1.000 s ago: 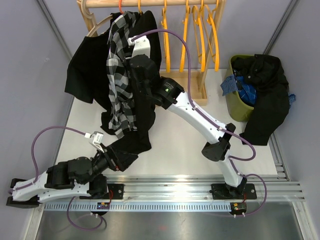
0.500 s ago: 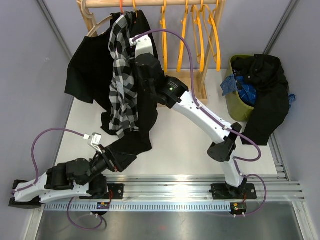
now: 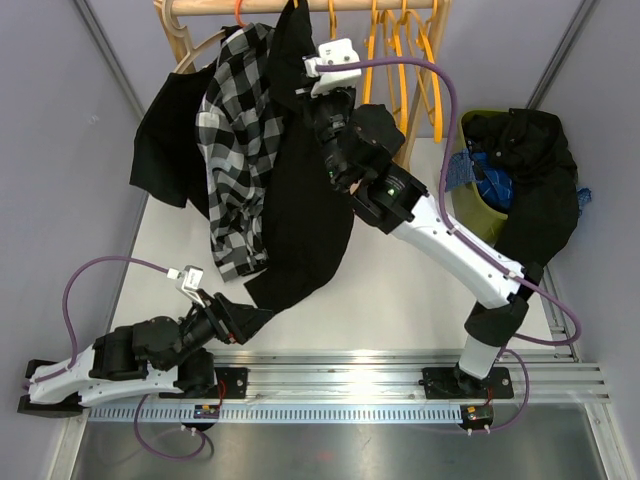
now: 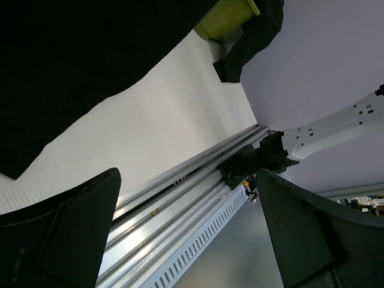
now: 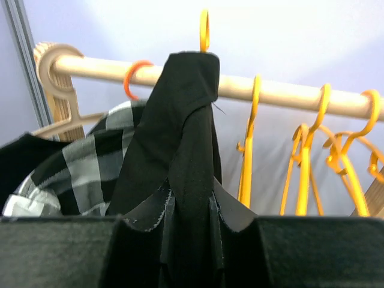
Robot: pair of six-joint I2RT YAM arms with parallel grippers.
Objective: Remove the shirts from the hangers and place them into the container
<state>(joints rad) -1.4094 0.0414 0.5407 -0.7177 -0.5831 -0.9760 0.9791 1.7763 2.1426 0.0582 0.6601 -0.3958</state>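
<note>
Resting low at the near left of the desk (image 3: 385,300), the left end effector (image 4: 186,237) stands wide open, with nothing between its fingers (image 4: 60,240). Only a dark hem of cloth hangs above it.

At the far left, the outer black shirt (image 3: 170,145) hangs from the wooden rail (image 5: 282,93). Just to its right the checked shirt (image 3: 235,150) overlaps it.

Next comes the middle black shirt (image 5: 186,120), with its tail reaching down onto the desk. The right end effector (image 5: 189,219) is closed on a bunched fold of this shirt just below the rail. A yellow-orange hook (image 5: 204,27) pokes out above the shirt's peak (whether it sits on the rail I cannot tell).

To the right, the bare hangers (image 5: 246,162) hang side by side on the rail.

At the far right edge of the desk stands the container (image 3: 472,215). The draped black shirt (image 3: 535,210) spills over its right rim, and some blue cloth (image 3: 490,180) lies inside.
</note>
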